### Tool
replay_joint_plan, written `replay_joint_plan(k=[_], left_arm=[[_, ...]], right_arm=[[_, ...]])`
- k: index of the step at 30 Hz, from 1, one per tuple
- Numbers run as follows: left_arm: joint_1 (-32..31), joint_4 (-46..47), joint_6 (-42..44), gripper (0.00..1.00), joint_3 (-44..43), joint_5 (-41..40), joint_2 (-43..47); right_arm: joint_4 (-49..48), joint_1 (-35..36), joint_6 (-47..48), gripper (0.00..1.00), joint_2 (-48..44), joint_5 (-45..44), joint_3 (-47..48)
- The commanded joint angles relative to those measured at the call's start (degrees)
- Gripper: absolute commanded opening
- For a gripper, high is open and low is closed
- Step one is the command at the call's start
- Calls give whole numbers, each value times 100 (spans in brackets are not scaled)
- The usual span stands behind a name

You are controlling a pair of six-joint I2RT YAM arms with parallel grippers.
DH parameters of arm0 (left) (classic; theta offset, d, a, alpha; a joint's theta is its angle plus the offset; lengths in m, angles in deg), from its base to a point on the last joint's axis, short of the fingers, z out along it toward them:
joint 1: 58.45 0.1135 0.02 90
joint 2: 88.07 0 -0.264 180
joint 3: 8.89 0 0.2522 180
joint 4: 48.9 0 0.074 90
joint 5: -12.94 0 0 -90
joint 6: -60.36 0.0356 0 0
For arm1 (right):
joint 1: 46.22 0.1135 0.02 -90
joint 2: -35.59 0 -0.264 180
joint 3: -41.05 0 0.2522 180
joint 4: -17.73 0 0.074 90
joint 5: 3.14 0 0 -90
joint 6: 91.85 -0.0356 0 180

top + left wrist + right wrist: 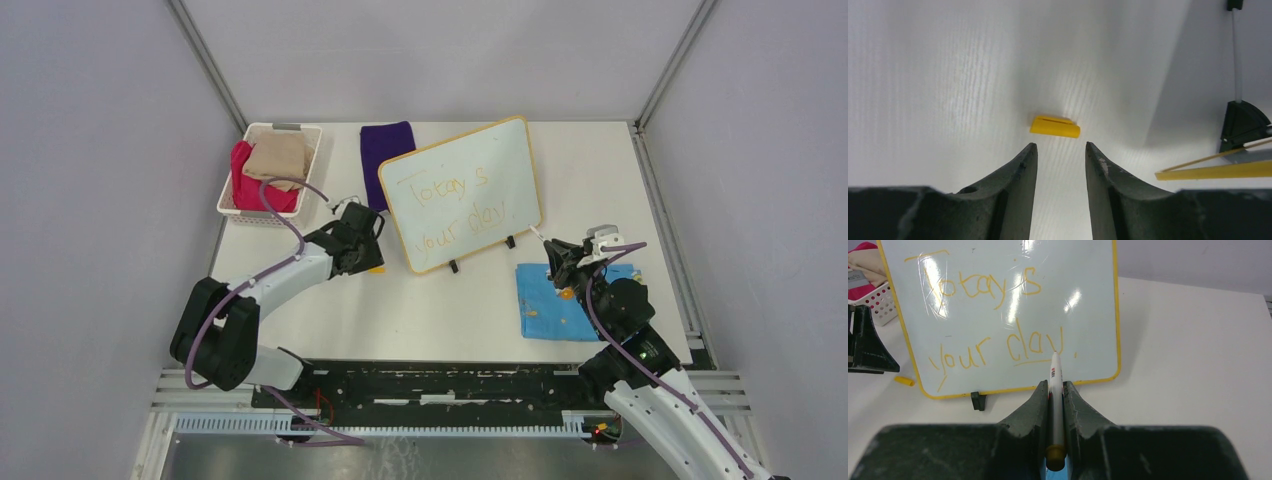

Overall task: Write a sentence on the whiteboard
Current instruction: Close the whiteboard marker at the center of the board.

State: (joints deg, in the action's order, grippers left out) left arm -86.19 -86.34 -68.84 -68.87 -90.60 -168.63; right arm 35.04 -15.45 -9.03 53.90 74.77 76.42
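Note:
The whiteboard stands tilted on black clip feet at mid table, yellow-framed. The sentence reads "Today's your day" in faint orange, in two lines. My right gripper is shut on a white marker, whose tip points at the board's lower right, near "day". In the top view the right gripper sits just right of the board. My left gripper is open and holds nothing. A yellow cap lies on the table just beyond its fingertips. The left gripper is left of the board.
A white basket with red and tan cloths stands at the back left. A purple cloth lies behind the board. A blue cloth lies under my right arm. The board's frame edge and a black foot are close on the left gripper's right.

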Motion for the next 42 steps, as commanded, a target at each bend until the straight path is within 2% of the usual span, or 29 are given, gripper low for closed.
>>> replay_joint_plan(k=[1, 9, 17, 31, 38, 42], left_arm=[[-269, 299, -851, 44, 49, 142, 138], [-293, 249, -859, 25, 150, -10, -127], [-131, 240, -887, 13, 208, -159, -427], [238, 384, -711, 13, -80, -82, -945], [342, 391, -565, 16, -317, -61, -1073], [399, 535, -474, 22, -256, 23, -997]], right_arm=[[-249, 33, -29, 0, -64, -19, -16], [-223, 34, -4, 0, -107, -21, -24], [-187, 34, -4, 0, -162, -50, -35], [-176, 51, 32, 0, -161, -100, -20], [-159, 57, 59, 0, -109, -137, 2], [-186, 68, 65, 0, -65, -141, 8]])
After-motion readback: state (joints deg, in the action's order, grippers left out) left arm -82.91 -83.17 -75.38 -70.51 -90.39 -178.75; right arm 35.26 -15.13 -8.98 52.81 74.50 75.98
